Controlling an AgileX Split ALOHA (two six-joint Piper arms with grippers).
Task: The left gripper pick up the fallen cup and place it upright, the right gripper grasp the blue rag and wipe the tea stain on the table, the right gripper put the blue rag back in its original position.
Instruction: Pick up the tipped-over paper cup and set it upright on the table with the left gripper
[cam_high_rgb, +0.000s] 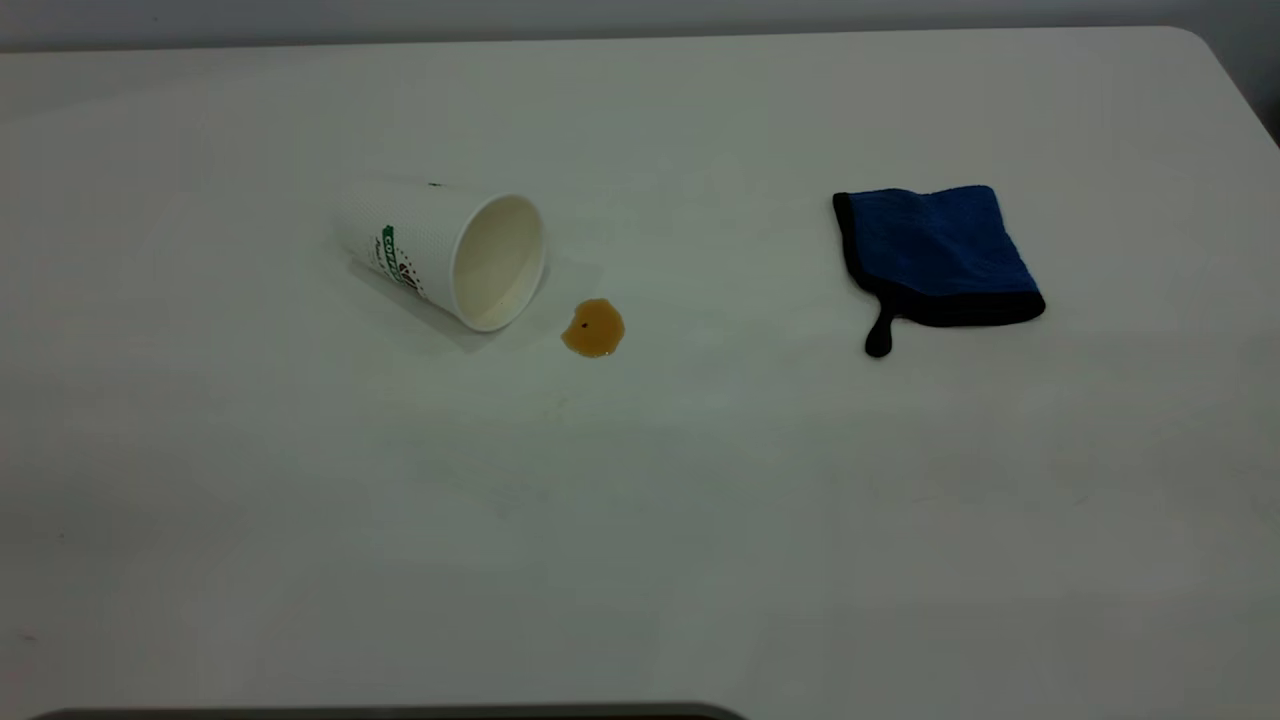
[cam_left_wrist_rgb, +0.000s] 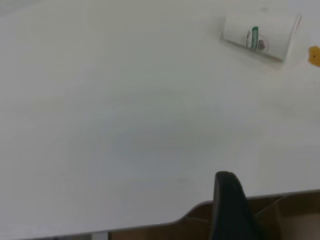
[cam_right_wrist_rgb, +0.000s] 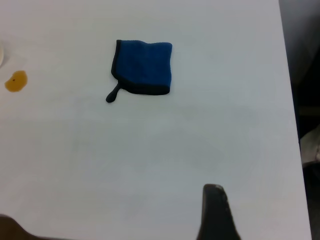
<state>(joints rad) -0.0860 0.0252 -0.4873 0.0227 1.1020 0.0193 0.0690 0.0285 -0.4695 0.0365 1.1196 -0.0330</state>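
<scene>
Lying on its side, the cup (cam_high_rgb: 440, 250) shows green "COF" lettering — tea stain (cam_high_rgb: 593, 328) beside its mouth — gripper states: cannot tell

You have one cup (cam_high_rgb: 445, 255) on its side toward the table's (cam_high_rgb: 640, 520) left half, one tea stain (cam_high_rgb: 593, 328) just beside the cup mouth, and one blue rag (cam_high_rgb: 935, 255) toward the right edge. Total: three items on one table. Each wrist view shows one black finger at its frame edge; the gripper count is two.
</scene>
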